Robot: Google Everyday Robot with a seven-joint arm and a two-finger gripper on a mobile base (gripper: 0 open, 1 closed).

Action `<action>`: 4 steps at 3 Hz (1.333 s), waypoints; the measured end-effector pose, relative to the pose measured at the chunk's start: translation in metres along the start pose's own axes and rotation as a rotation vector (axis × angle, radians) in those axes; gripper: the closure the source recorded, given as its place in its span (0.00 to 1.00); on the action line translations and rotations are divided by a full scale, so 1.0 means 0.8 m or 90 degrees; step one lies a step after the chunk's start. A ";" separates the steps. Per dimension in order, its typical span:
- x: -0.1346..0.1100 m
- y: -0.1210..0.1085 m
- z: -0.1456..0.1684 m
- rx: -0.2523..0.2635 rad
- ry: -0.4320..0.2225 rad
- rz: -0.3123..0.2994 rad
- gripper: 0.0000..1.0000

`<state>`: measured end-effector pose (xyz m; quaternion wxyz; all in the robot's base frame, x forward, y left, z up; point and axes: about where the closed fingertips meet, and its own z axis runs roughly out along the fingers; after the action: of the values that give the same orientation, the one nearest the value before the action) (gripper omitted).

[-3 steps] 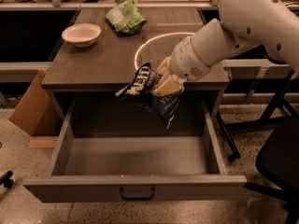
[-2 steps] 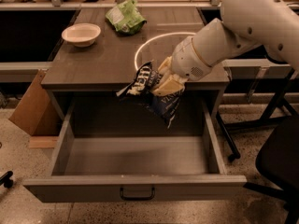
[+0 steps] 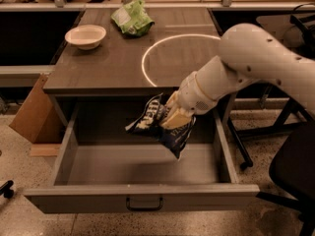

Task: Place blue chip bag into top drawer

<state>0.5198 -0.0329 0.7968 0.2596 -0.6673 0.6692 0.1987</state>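
Camera view | gripper [image 3: 173, 117] clenched on blue chip bag [image 3: 149, 120] | bag hangs above open top drawer [image 3: 74, 198], right of centre, just below tabletop's near edge

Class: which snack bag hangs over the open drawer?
The blue chip bag, in the gripper above the top drawer; the green bag lies on the tabletop.
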 end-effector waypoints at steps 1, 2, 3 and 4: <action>0.031 0.014 0.024 0.033 -0.003 0.065 0.81; 0.050 0.020 0.036 0.084 -0.021 0.123 0.58; 0.067 0.020 0.040 0.106 -0.041 0.161 0.35; 0.073 0.021 0.031 0.122 -0.060 0.177 0.11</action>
<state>0.5068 -0.0631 0.7400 0.3229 -0.5306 0.7580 0.1992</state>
